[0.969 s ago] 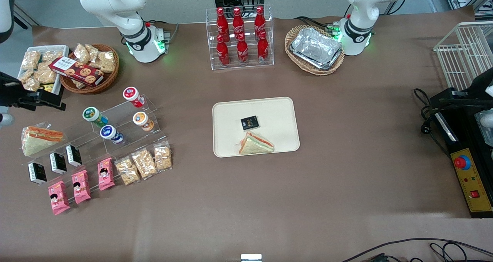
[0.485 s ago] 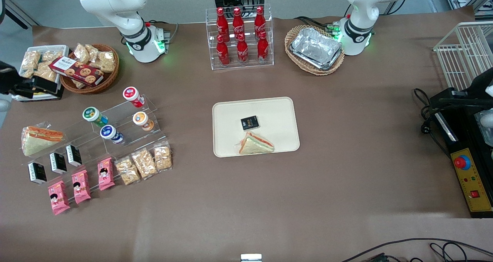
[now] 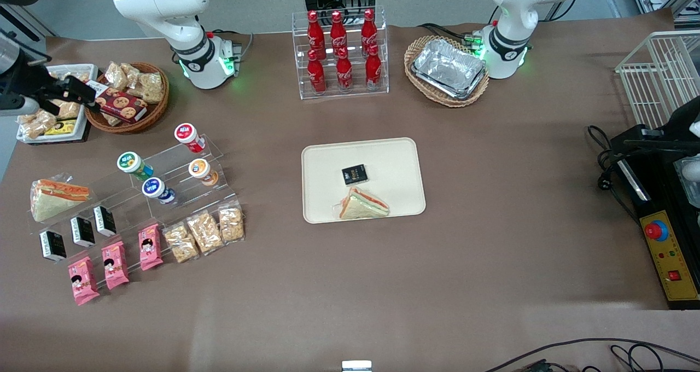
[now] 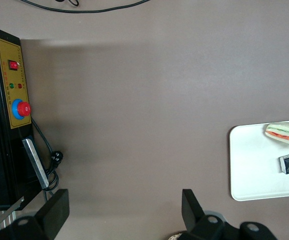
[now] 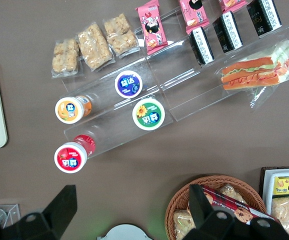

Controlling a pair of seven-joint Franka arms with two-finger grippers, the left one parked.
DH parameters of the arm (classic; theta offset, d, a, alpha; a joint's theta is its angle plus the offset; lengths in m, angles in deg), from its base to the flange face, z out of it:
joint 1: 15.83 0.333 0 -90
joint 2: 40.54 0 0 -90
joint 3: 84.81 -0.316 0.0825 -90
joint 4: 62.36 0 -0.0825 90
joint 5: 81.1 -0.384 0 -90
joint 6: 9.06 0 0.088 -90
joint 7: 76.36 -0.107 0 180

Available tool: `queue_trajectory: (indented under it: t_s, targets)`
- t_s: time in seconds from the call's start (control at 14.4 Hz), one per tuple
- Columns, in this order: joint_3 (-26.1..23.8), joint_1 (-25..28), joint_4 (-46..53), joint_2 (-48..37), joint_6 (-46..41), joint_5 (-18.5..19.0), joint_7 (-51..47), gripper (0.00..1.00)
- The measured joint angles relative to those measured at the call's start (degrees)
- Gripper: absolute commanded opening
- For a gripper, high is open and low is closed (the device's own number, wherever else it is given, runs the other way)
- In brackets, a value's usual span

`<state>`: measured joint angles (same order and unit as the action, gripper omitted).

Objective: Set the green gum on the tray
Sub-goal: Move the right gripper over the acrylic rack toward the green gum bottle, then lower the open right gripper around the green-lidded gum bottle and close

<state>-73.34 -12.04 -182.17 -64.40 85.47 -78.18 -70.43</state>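
The gripper (image 3: 82, 94) hangs open and empty at the upper left of the front view, above the snack basket (image 3: 146, 112). The green gum (image 3: 130, 162) stands lid-up on the clear stepped shelf (image 3: 180, 175), nearer the front camera and lower. The tray (image 3: 394, 158) waits mid-table.

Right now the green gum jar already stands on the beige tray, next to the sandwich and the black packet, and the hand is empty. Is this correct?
No. In the front view the green gum stands on the clear stepped rack, not on the tray. The tray holds only the sandwich and black packet. The open, empty hand hovers above the snack baskets.
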Motion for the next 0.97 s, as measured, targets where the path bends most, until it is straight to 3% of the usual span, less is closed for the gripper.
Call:
queue_trajectory:
  t_s: [0.62,0.97]
  targets:
    - [0.11,-0.03,-5.84,4.67,10.09,0.13,0.23,1.00]
    - [1.31,-0.10,-12.33,8.82,21.10,0.15,0.37,1.00]
